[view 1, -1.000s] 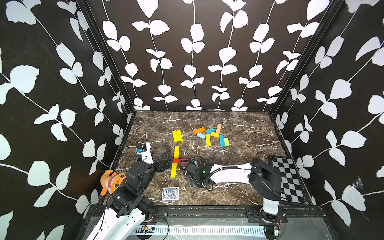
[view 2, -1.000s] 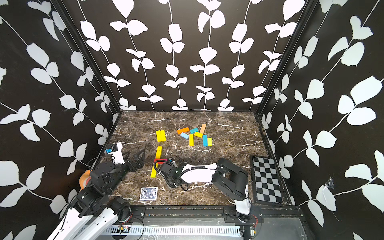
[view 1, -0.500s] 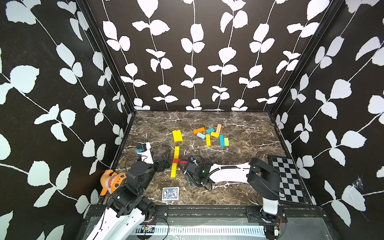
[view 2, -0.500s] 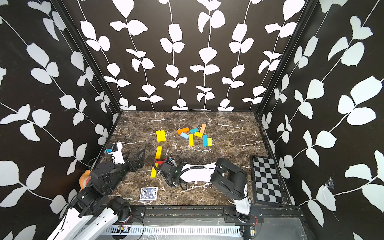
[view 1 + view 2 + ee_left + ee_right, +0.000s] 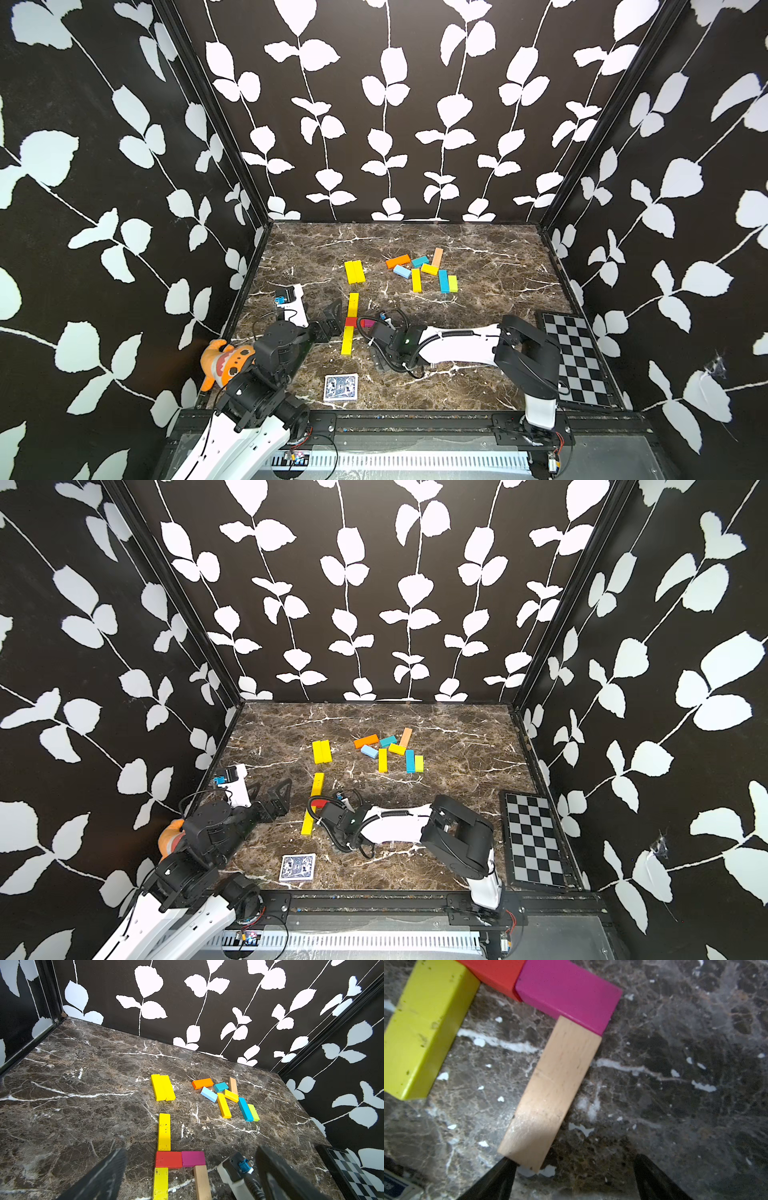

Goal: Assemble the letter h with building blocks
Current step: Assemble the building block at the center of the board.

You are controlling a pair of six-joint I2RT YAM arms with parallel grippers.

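Brown marble counter [image 5: 490, 253] lying under everything, blue-patterned playing card [image 5: 340, 387] lying flat near its front edge, black-and-white checkerboard [image 5: 575, 357] resting along its right side, orange plush toy [image 5: 224, 363] sitting at the front-left corner, leaf-patterned black walls [image 5: 395, 104] enclosing three sides

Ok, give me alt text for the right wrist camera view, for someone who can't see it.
Close-up of a tan bar on the marble table, one end butted against a pink bar that joins a red bar, with a yellow bar parallel to the tan one. The open right pincer sits at the tan bar's free end, holding nothing; a playing card corner peeks in.
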